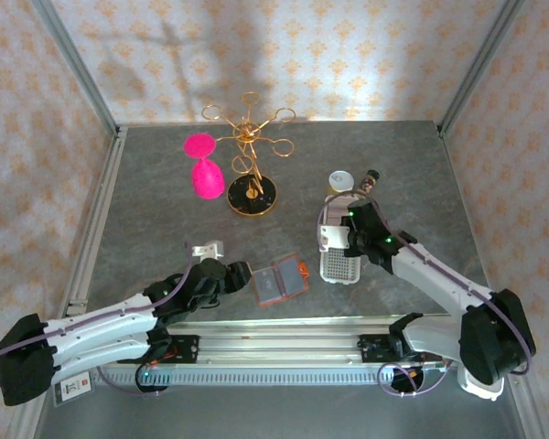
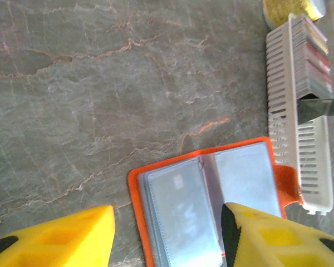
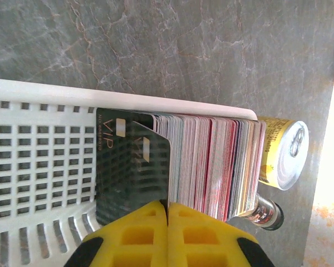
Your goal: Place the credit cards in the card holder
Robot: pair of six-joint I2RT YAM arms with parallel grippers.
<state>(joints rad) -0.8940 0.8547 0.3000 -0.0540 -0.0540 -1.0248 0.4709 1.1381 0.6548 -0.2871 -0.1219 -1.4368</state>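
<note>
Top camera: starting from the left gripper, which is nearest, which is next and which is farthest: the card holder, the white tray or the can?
1. Card holder: lying open just to the right of the left gripper.
2. White tray: farther right, past the card holder.
3. Can: behind the white tray, toward the back of the table.

Bright even light; soft shadows on the back wall [image 1: 165,46]; right wrist view's edge overexposed.
</note>
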